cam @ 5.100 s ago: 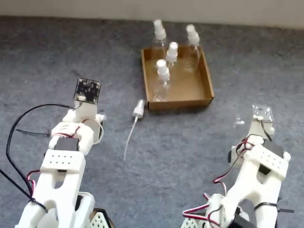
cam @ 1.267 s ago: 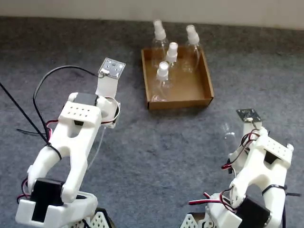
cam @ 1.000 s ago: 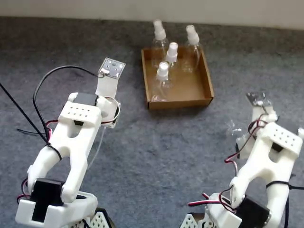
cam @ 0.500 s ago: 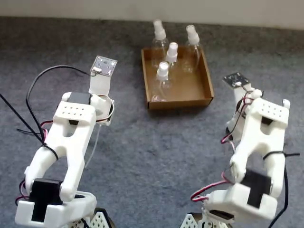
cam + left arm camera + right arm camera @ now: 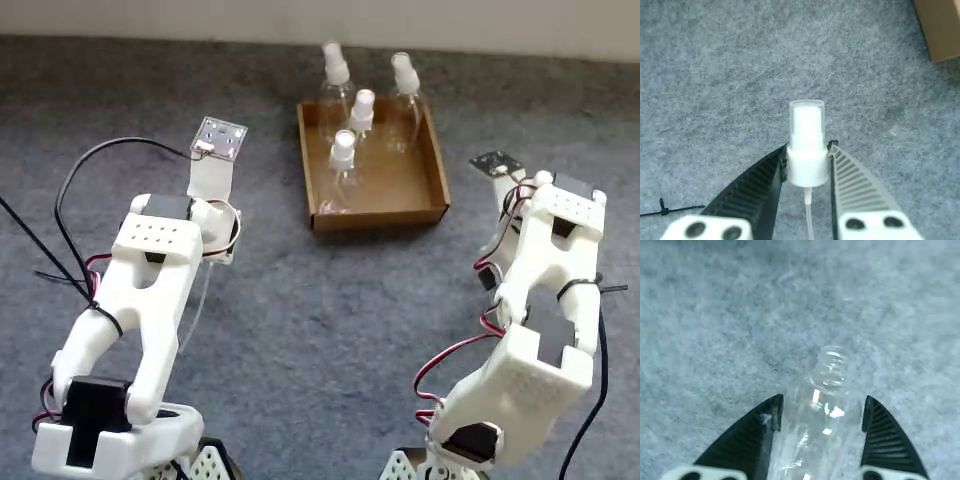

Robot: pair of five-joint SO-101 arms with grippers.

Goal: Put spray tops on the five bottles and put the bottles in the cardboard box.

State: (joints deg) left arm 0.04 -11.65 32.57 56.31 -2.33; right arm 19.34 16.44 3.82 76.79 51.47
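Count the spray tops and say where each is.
5 spray tops. Four cap the bottles in the box: back left, back right, middle, front. One is in the left gripper.

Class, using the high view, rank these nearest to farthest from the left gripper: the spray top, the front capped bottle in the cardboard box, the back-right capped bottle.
1. Spray top: held in the left gripper.
2. Front bottle: front left of the cardboard box.
3. Back-right bottle: the box's far right corner.
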